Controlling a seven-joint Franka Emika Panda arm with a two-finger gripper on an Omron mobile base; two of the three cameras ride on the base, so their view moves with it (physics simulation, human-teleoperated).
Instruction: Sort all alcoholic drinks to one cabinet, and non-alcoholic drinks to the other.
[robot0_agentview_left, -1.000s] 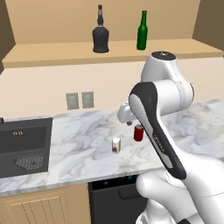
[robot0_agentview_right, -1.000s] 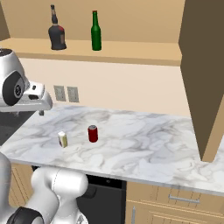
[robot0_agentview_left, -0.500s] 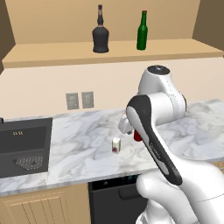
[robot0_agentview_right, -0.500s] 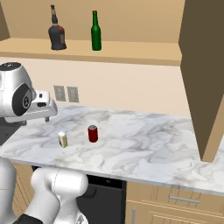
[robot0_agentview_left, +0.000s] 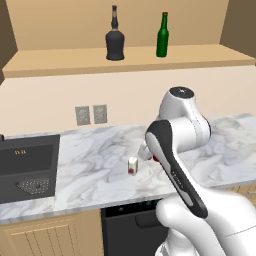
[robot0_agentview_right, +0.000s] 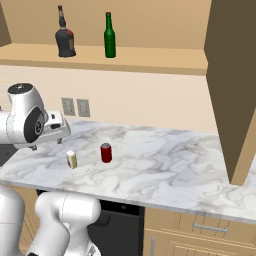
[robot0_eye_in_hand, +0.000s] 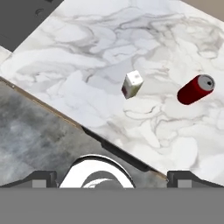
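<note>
Gripper (robot0_eye_in_hand: 112, 177) jaws wide open, holding nothing, above the counter edge; white carton (robot0_eye_in_hand: 131, 84) center frame, red can (robot0_eye_in_hand: 195, 89) right of it, both bottles on the top shelf.

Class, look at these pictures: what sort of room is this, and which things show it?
Most likely a kitchen: a marble counter with a dark sink, bottles on a shelf above, and wood base cabinets.

The countertop (robot0_eye_in_hand: 87, 52) is showing white marble with grey veins; the can (robot0_eye_in_hand: 195, 89) is gleaming red, silver-topped; the carton (robot0_eye_in_hand: 131, 85) is looking white.
</note>
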